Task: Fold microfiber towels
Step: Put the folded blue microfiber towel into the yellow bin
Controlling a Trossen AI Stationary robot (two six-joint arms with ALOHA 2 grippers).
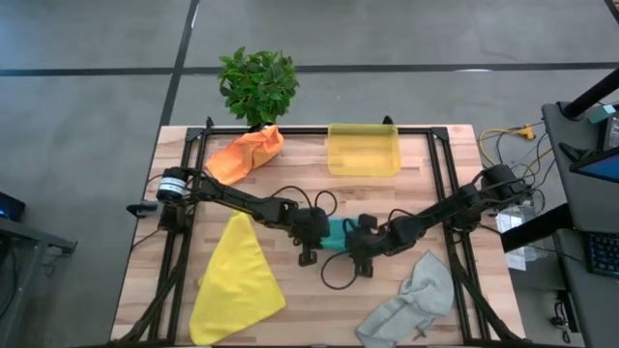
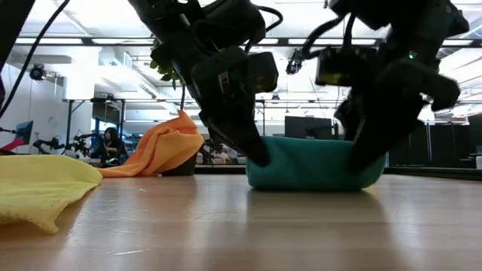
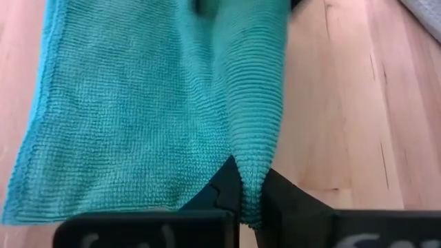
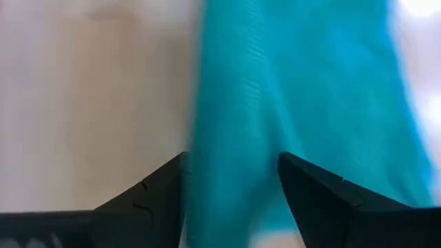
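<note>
**Operator:** Teal cloth is the one I work on now. The teal towel (image 1: 338,232) lies in the middle of the table (image 1: 319,304), between my two grippers, bunched into a low mound, as the low view shows it.

**Colleague:** And how do the grippers stand?

**Operator:** The left gripper (image 3: 241,196) is pressed together on a raised ridge of the teal towel; in its wrist view the fold goes down between the fingers. The right gripper (image 4: 231,182) has its fingers apart, one on each side of the cloth, but I cannot say that it grips anything.

**Colleague:** Where are the other towels?

**Operator:** The yellow towel (image 1: 237,280) lies flat near the left front corner, the orange towel (image 1: 247,153) is crumpled at the back beside the plant (image 1: 258,85), and the grey towel (image 1: 411,300) is crumpled at the right front. None of them looks folded yet. The yellow bin (image 1: 364,150) stands at the back.

**Colleague:** What worries you?

**Operator:** I think the left side holds only a thin ridge. If I pull, the cloth may slip out, or it may come up as a bunch and not as one clean edge. Also, if the right fingers close on several layers together, the fold will be crooked. And the two grippers are near each other, so a careless move could make them touch.
</note>
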